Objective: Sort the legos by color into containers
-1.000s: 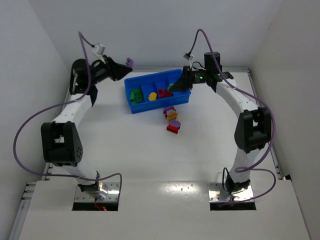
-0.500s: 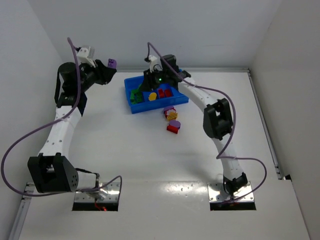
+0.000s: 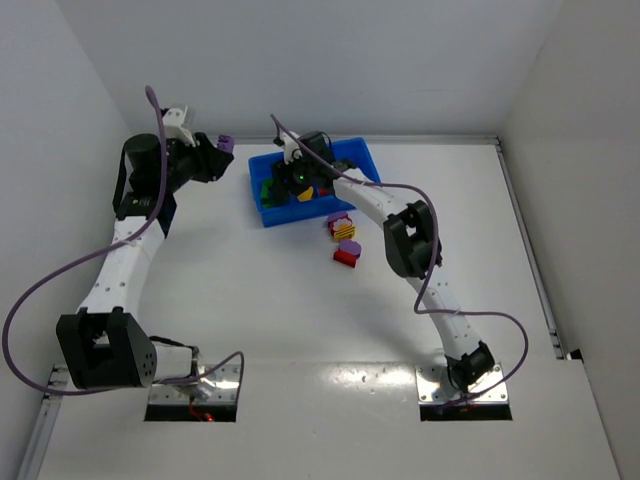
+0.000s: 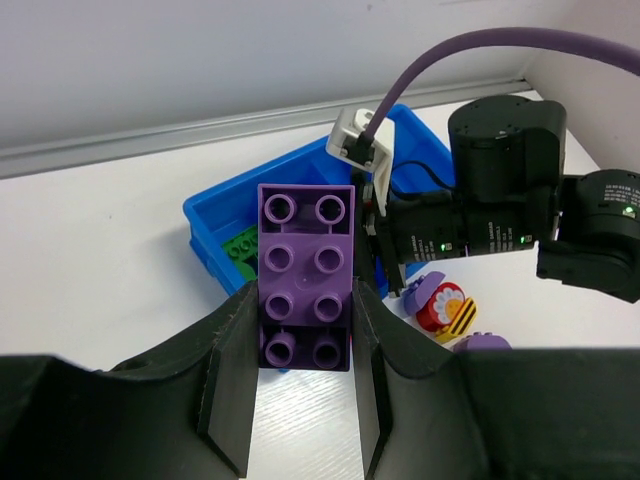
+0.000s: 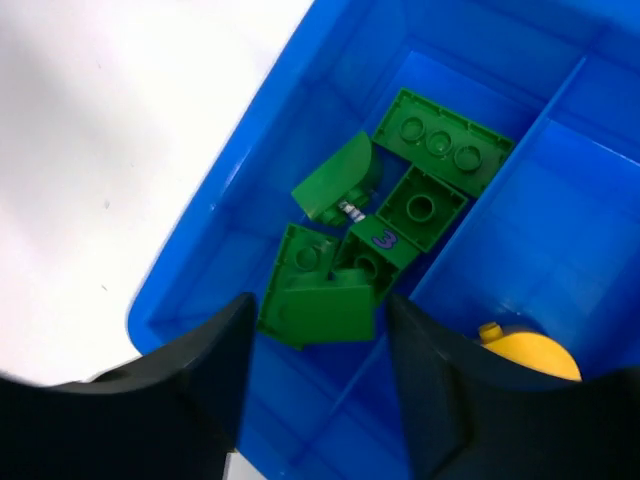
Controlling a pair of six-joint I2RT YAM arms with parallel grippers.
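We are clenching the left gripper [image 4: 305, 295] on a purple brick [image 4: 305, 270], clear of the tray [image 4: 208, 238]. The right gripper [image 5: 320, 305] is hovering over green bricks [image 5: 420, 205], its fingers opening.

The left gripper [image 3: 222, 148], raised to the left of the tray [image 3: 358, 158], grips a purple brick [image 3: 227, 142]. The right gripper [image 3: 288, 184] hangs over the tray's left end. On the desk [image 3: 250, 300], near the tray's front wall, lie a purple-yellow piece [image 3: 342, 227] and a red brick [image 3: 346, 256].
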